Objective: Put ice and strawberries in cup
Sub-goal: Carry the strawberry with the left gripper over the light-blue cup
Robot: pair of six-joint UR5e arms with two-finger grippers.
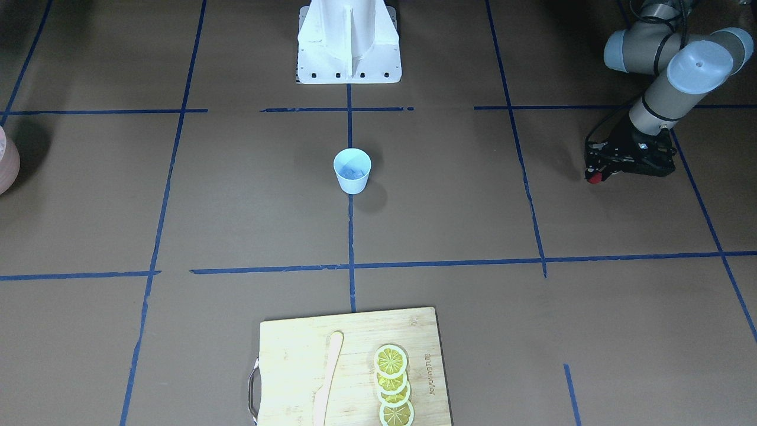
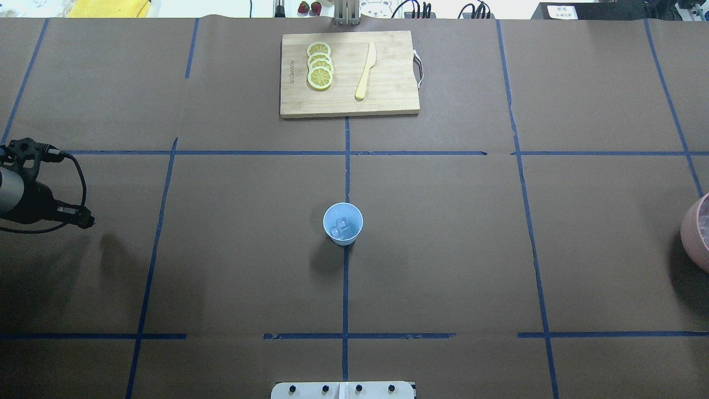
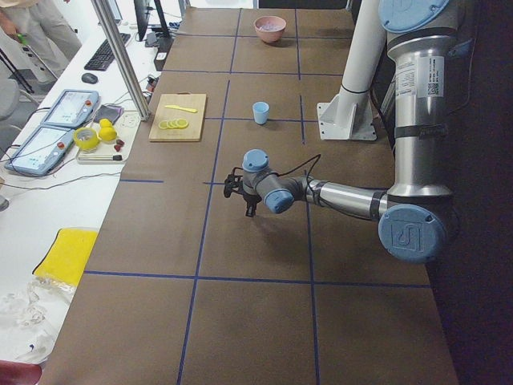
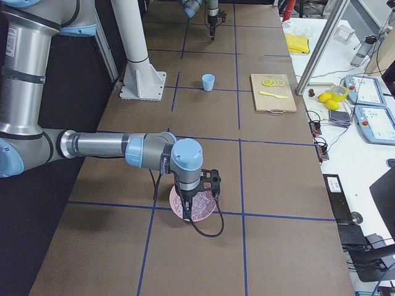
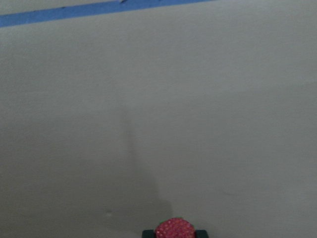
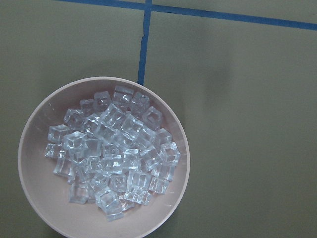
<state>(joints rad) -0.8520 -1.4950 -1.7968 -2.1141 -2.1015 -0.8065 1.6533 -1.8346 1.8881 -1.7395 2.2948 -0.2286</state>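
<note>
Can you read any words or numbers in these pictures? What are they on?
Cutting board: burnt-in brand name by one edge, too blurred to read.
White sign beyond the table: too small to read.
Sticker on the left arm: too small to read.
No text here reads clearly.

Matt paper table (image 2: 221, 249), smooth wooden board (image 2: 388, 105), glossy clear ice (image 6: 114, 153).
</note>
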